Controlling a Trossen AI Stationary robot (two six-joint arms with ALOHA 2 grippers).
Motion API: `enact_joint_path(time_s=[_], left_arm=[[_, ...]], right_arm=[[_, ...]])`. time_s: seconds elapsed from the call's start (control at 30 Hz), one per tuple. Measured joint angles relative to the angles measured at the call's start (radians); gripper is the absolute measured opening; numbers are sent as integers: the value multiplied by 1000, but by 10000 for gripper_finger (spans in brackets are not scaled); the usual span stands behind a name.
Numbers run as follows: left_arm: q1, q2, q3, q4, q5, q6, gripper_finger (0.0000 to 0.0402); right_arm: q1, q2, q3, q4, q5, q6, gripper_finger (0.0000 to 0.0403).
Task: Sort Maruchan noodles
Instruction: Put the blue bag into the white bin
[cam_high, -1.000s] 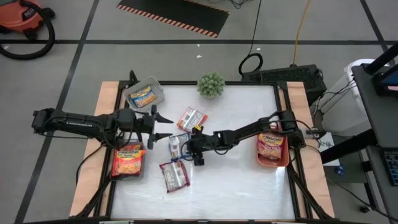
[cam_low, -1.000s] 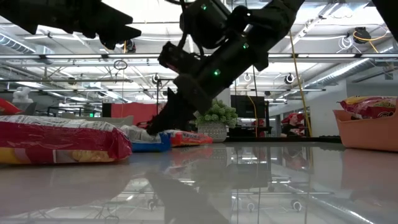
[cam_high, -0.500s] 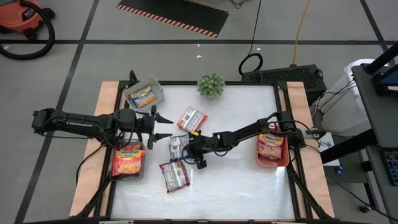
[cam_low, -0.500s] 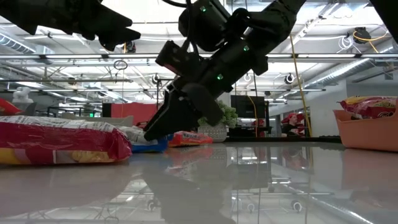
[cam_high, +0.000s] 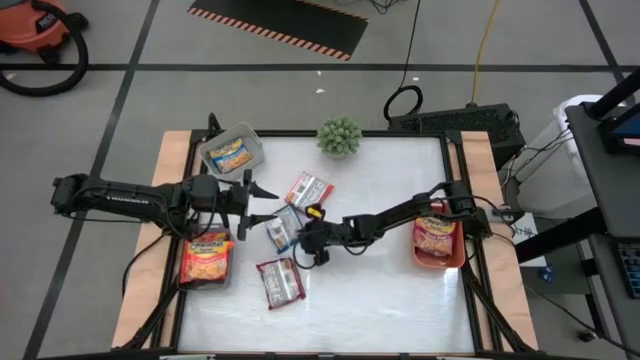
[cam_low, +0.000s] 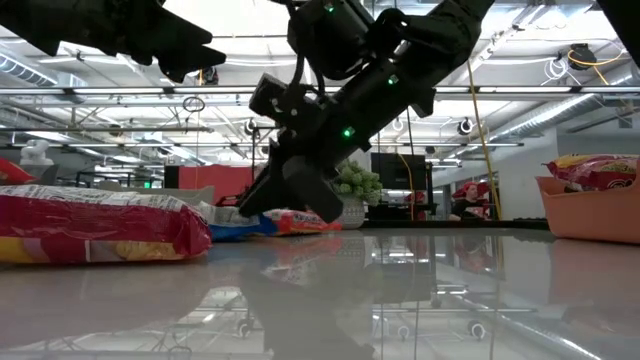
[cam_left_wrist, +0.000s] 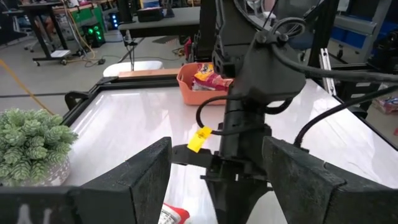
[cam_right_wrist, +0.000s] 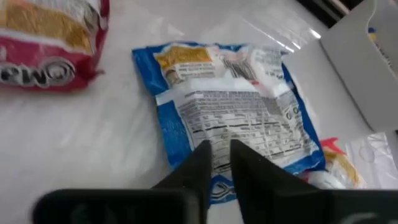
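- While the right arm stretches from the right edge toward the middle of the tabletop, the right gripper hangs low over a blue-edged noodle packet, its two fingers drawn almost together with only a thin gap; the right wrist view shows their tips over the packet's printed white back, but nothing shows whether they pinch the plastic.
- That blue-edged packet lies tilted near the centre of the tabletop, just beside a red-and-white packet that sits closer to the far edge.
- Another red-and-white packet lies toward the near edge, left of centre.
- At the far left corner a grey bin holds a yellow-orange packet.
- At the left edge, nearer the front, a second grey bin carries a large red-and-yellow packet.
- Against the right edge an orange bin holds a red packet.
- The left gripper hovers above the left part of the tabletop with its fingers spread wide and nothing between them, pointing toward the right arm.
- A green potted plant stands at the middle of the far edge.
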Motion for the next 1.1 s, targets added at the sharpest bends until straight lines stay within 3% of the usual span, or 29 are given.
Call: enact_joint_path(time_s=[0.13,0.33,0.4,0.5,0.87,1.1], left_arm=[[0,0,0,0,0,0,253],[0,0,0,-3,0,0,253],[0,0,0,-4,0,0,253],[0,0,0,-15,0,0,253],[1,0,0,-10,-10,2,253],[2,0,0,-7,-25,1,253]], right_arm=[[2,0,0,26,-1,-5,6],[2,-16,0,10,24,44,10],[1,-41,0,-22,-15,91,14],[-6,-86,1,-114,-108,149,33],[-23,-84,0,-206,-97,411,152],[-49,-62,2,-210,-140,493,173]])
